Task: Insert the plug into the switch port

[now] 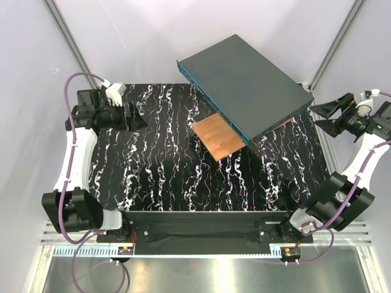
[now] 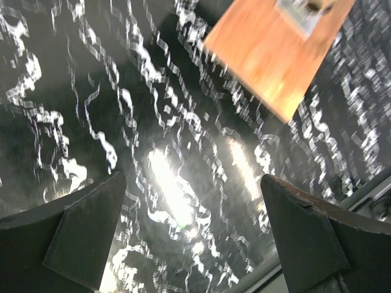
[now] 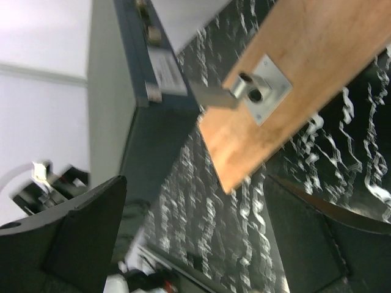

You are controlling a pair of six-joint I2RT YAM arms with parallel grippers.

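1 grey box (image 1: pixel 244 79) sits at the worktop's (image 1: pixel 165 177) far right corner, ports (image 1: pixel 214 104) lining its teal face, with 1 brown plate (image 1: pixel 215 137) partly beneath. The 2 pincers are released and empty: left pincer (image 1: pixel 139 120) by the left edge, right pincer (image 1: pixel 321 116) by the right edge.

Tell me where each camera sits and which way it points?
Top external: high behind the robot, looking down on the table, grey box, left arm and right arm.
Left wrist: on the left arm, facing down past the open left hand at the table.
Right wrist: on the right arm, facing past the open right hand toward the grey box.
Shared: all three show the copper plate.
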